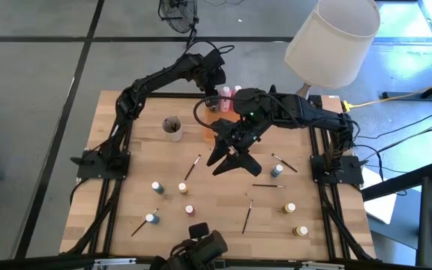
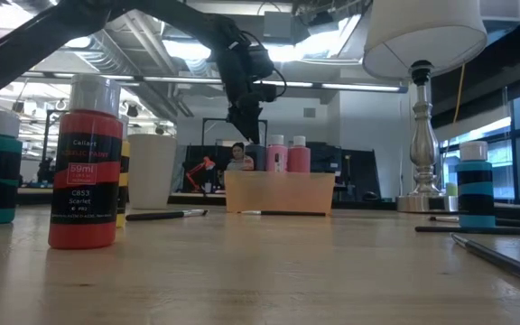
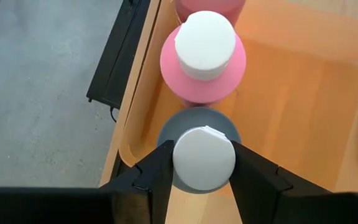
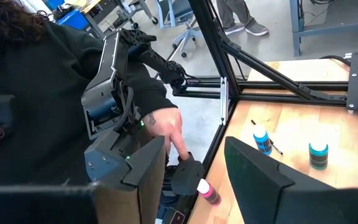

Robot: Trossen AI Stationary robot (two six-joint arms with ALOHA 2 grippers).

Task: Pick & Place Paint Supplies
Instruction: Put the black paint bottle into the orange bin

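While the left fingers (image 3: 204, 180) grasp a grey bottle (image 3: 199, 134) in the orange tray (image 3: 303, 93) beside pink bottles (image 3: 202, 62), the right fingers (image 4: 194, 180) stand released.

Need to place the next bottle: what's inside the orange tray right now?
In the orange tray: two pink bottles and a grey bottle, white cap gripped by the left hand. Tray floor beneath them is hidden.

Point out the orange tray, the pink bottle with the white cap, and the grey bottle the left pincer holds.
orange tray (image 3: 303, 93), left wrist view, bare floor of the tray.
pink bottle (image 3: 205, 37), left wrist view, top of its white cap.
grey bottle (image 3: 204, 157), left wrist view, top of its white cap.
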